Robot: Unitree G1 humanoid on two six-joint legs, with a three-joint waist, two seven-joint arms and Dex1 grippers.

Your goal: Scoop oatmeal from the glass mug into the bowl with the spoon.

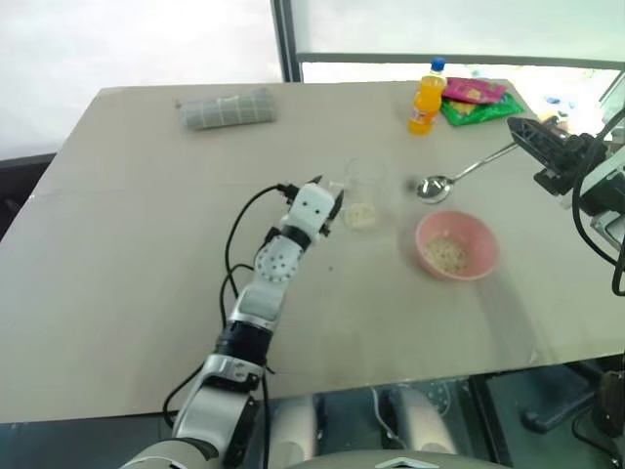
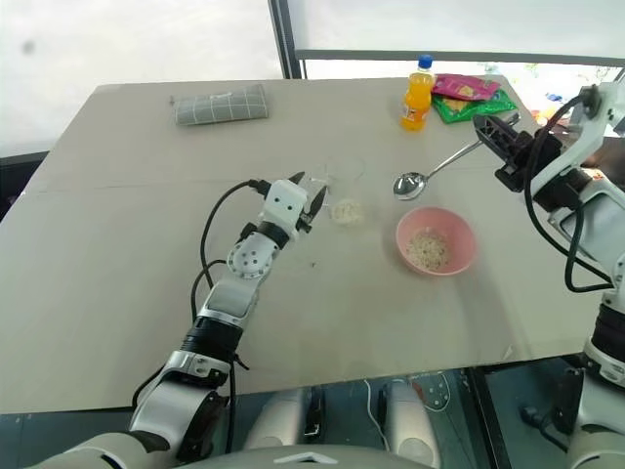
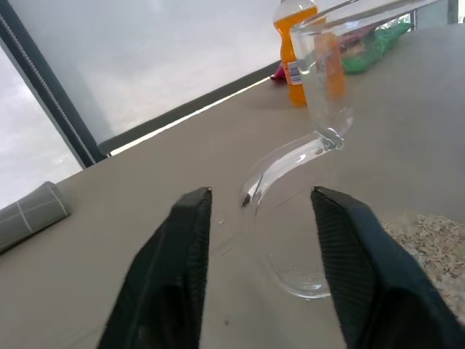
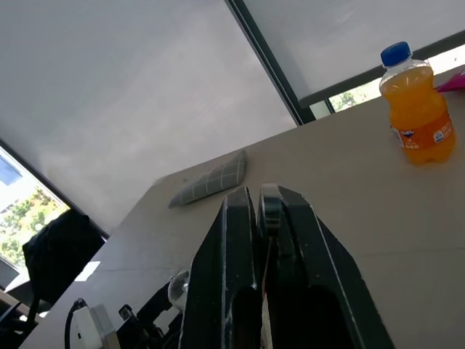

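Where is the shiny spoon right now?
The spoon is up in the air on the robot's right side, held by its handle in the right claw. Its scoop hangs above the table between the glass mug and the pink bowl.

Clear glass mug (image 2: 344,191) stands beside pink bowl (image 2: 436,240) holding oatmeal (image 2: 426,248).

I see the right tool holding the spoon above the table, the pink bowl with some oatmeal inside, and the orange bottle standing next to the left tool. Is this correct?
Not fully. The orange bottle stands at the far side of the table, beside the snack packets, far from the left tool; the glass mug is next to that tool. The left eye view shows it. The right tool does hold the spoon, and the pink bowl holds oatmeal.
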